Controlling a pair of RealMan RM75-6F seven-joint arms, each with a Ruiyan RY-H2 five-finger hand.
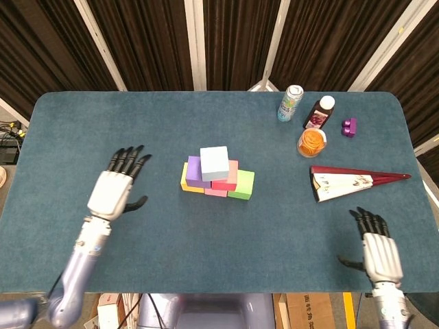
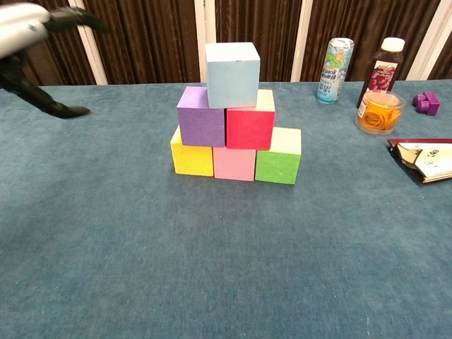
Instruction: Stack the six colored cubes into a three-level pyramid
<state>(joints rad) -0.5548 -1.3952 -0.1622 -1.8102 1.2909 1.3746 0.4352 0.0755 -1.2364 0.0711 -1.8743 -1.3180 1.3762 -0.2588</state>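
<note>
Pyramid complete at bench centre: light-blue cube (image 2: pixel 232 73) tops purple cube (image 2: pixel 201 116) and red cube (image 2: pixel 250 119). Left hand (image 1: pixel 114 186) and right hand (image 1: pixel 378 249), well apart from it, are spread, empty. Judgement: no stacking remains.

Robot body: two arms, each ending in a multi-fingered hand.

Left hand (image 1: pixel 114 191): pale grey-white back shell, black fingers (image 1: pixel 127 158), black thumb; cylindrical wrist section below, running into a glossy lavender-grey forearm. Right hand (image 1: pixel 379 255): same white shell, black fingers (image 1: pixel 366 221) and black thumb, with a pale wrist cuff at the near edge. A black cable can be made out along the left forearm.
</note>
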